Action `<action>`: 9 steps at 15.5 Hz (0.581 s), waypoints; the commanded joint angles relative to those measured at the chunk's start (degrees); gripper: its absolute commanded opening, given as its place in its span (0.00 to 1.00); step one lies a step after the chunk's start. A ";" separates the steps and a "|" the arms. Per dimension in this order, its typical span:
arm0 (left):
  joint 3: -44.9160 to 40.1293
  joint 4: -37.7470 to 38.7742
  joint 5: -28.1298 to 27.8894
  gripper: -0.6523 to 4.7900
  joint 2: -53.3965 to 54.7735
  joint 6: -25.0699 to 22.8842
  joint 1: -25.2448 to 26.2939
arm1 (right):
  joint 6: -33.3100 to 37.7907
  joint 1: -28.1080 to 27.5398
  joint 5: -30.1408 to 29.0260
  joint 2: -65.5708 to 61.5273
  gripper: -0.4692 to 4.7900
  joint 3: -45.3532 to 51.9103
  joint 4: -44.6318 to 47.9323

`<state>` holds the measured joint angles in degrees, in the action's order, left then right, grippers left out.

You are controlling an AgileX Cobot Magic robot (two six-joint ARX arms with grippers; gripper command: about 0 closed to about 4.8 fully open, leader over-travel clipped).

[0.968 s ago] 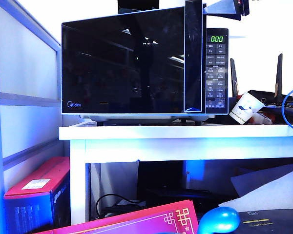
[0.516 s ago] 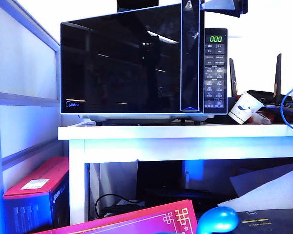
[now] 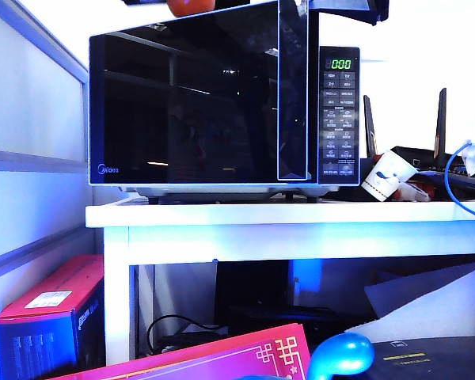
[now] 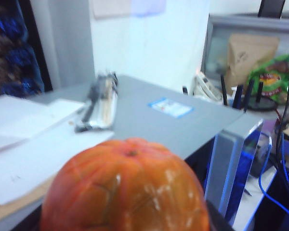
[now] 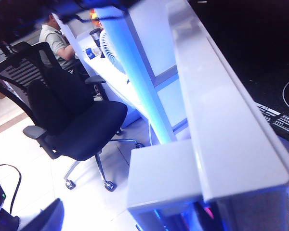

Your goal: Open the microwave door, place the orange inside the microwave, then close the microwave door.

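Fingers of the left gripper (image 3: pixel 191 5): barely in frame, only dark bits either side of the orange (image 3: pixel 191 6) at the very top of the exterior view. The orange hangs clear above the microwave's (image 3: pixel 339 119) top front edge with nothing under it, so it is gripped, jaws spread wide around it. In the left wrist view the orange (image 4: pixel 127 187) fills the near foreground. Beyond it lie the grey microwave top (image 4: pixel 154 120), a blue sticker (image 4: pixel 169 107) and loose papers (image 4: pixel 29 144).

Right gripper (image 3: pixel 356 9): a dark shape cut off at the top edge, above the keypad side of the microwave. Fingers visible at the bottom of the right wrist view, spread apart and not holding anything.

Microwave door (image 3: pixel 190 103): ajar, with the handle strip (image 3: pixel 293 95) standing out from the keypad panel. Its silver edge (image 4: pixel 231 163) shows swung out in the left wrist view.

The microwave sits on the white table (image 3: pixel 301 215), toward its left end. A tipped paper cup (image 3: pixel 384 176) is just beside the microwave's right side. A red box (image 3: pixel 51 297) is on the floor under the left corner. The right wrist view shows an office chair (image 5: pixel 82 125).
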<state>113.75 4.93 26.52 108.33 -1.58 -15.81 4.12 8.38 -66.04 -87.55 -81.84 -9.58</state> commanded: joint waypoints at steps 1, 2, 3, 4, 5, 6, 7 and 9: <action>0.31 -1.14 0.11 0.46 1.03 -0.13 -0.26 | -1.07 1.01 -3.23 1.66 0.73 -1.44 8.15; 0.31 -1.14 0.13 0.46 1.53 -0.11 -0.48 | -1.07 0.92 -3.23 2.05 0.73 -1.44 8.15; 0.28 -0.85 0.11 0.46 1.75 -0.11 -0.48 | -1.07 0.77 -3.23 2.54 0.73 -1.44 8.13; 0.28 -0.26 0.11 0.46 2.08 -0.11 -0.48 | -1.07 0.44 -3.23 3.17 0.73 -1.44 8.15; 0.28 -0.04 0.13 0.46 2.32 -0.11 -0.48 | -1.07 0.15 -3.26 3.48 0.73 -1.44 8.17; 0.26 0.83 0.09 0.46 2.43 -0.13 -0.48 | -1.09 -0.13 -3.28 3.85 0.73 -1.44 8.26; 0.26 0.85 0.13 0.46 2.71 -0.13 -0.55 | -1.09 -0.50 -3.13 4.15 0.73 -1.44 8.39; 0.26 2.19 0.13 0.46 3.17 -0.13 -0.68 | -1.09 -1.81 -2.62 4.98 0.73 -1.44 8.44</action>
<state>113.75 6.35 27.00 111.37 -1.58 -16.36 3.14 6.57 -68.93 -82.94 -83.18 -1.13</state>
